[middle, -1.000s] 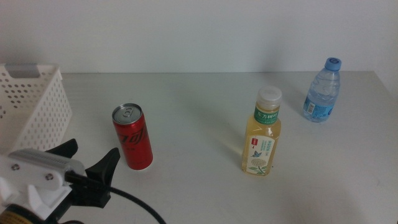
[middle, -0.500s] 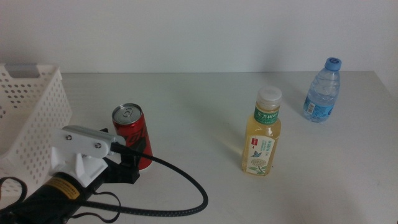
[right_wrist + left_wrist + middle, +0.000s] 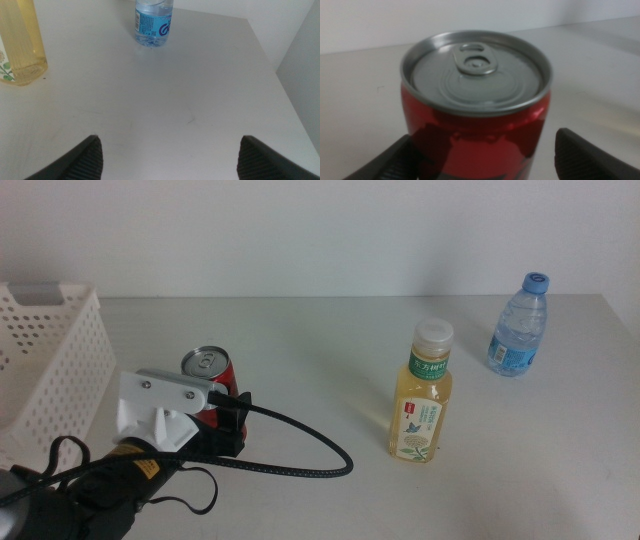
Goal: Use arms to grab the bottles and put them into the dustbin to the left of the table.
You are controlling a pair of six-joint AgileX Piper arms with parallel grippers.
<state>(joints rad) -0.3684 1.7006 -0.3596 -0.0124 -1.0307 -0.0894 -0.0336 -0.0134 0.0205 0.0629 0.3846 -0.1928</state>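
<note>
Red cola can (image 3: 475, 115) between left gripper (image 3: 485, 160) jaws, upright on tabletop (image 3: 330, 350).
Jaws open, not clamped; can near dustbin (image 3: 50, 370). Right gripper (image 3: 167, 155) open, empty, hovering.

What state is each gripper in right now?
Left gripper: open, jaws on either side of the slim red cola can, not closed on it.
Right gripper: open, holding nothing, above the light grey tabletop.

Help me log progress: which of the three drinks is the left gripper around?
The red cola can: it sits between the open left gripper's jaws; the tea and water bottles stand apart.
</note>
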